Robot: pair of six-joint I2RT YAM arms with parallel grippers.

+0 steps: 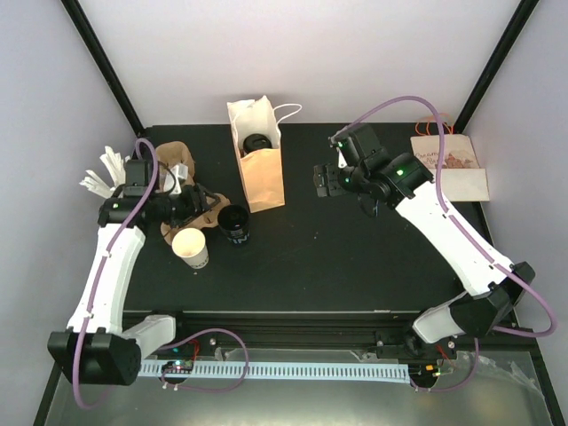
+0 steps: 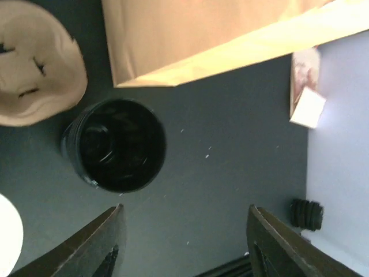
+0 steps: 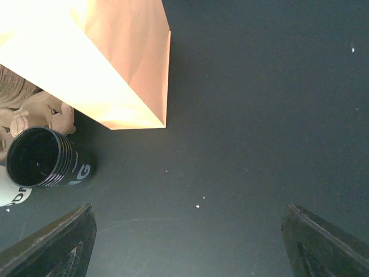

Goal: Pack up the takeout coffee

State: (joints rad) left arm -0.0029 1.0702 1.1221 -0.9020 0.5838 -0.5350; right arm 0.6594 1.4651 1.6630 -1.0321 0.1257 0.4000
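Jaws left and right hang released, empty; black ribbed cup [image 2: 114, 145] stands open-topped beside the tan paper bag [image 1: 259, 169]

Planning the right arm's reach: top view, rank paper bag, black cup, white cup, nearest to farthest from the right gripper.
1. The paper bag, just left of right gripper.
2. The black cup, further left.
3. The white cup, farthest left.

1. Left arm [image 1: 111, 266]: white shells, black joints and base, a purple cable [image 1: 157, 169] running along it.
2. Right arm [image 1: 453, 235]: same white and black, purple cable, green light [image 1: 399, 169] near the wrist.
3. Fingers [image 2: 104, 245]: dark, wedge-shaped.
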